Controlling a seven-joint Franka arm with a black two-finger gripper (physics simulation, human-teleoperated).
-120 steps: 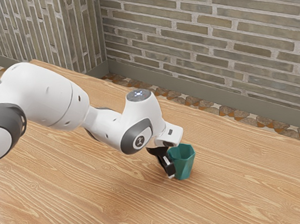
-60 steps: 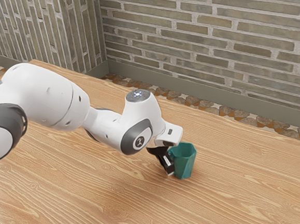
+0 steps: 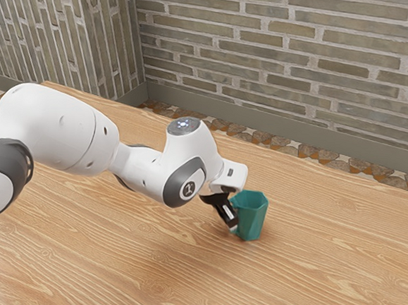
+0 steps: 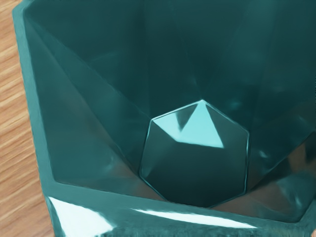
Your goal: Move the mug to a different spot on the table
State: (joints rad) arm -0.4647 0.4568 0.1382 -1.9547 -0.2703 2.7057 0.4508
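grey brick walls point(image 3: 303, 61) close off the far side of a pale wooden table point(image 3: 321, 275), and in the exterior view a white franka arm point(image 3: 153, 173) comes in from the exterior view's left, stretched low over the planks. its black two-finger gripper point(image 3: 232, 220) meets a glossy teal faceted mug point(image 3: 250, 214) near the middle of the table, well apart from the walls. one dark finger point(image 3: 227, 214) lies against the outside of the mug wall nearest the arm. the other seems to reach inside the cup, so i judge the pincer to be pinching that wall, a hold that suits a mug too wide to span. the mug is upright or close to it, mouth up, and whether its base rests on the wood or hangs just clear i cannot tell. the wrist view looks straight down into the mug point(image 4: 192, 148), with its hexagonal floor catching light and the gripped wall bright and close under the hand. a strip of table point(image 4: 12, 123) shows beside the rim. by my reckoning the grasp is made and the carry to a new spot is the step in hand. a one-wall pinch may let the cup swing, so a slow move seems wise.
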